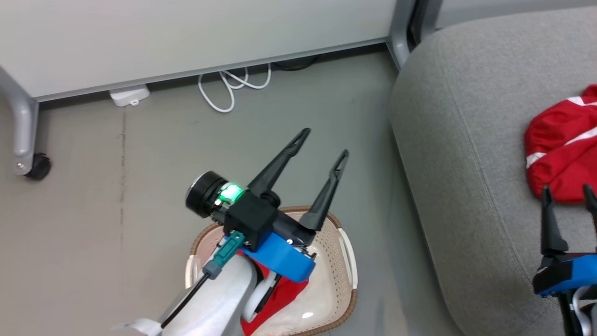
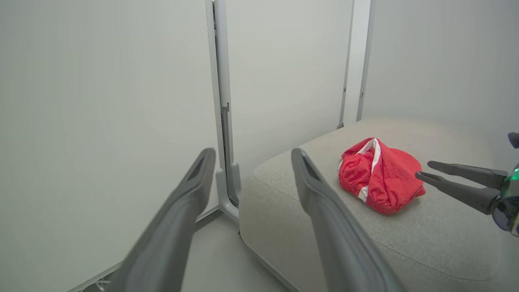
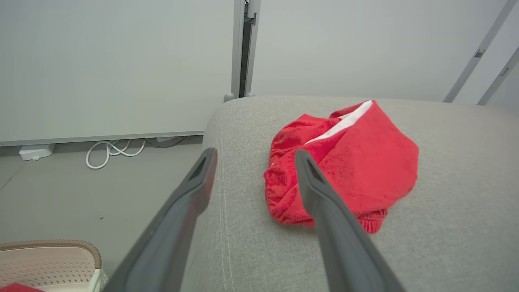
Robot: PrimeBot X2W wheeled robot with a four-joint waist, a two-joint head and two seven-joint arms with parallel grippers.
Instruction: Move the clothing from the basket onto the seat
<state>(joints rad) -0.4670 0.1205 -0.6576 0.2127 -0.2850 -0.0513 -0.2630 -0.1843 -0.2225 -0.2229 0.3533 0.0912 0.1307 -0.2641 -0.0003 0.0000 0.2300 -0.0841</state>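
One garment (image 1: 559,140) beyond right hand (image 1: 567,188)

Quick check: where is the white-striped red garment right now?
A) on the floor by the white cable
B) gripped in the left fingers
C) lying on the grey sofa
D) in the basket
C: the striped garment lies bunched on the sofa, and the right gripper near it is open.

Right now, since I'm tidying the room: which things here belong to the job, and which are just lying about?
Job: striped red garment, plain red garment, basket, sofa.
Lying about: white cable, white box, caster wheel.
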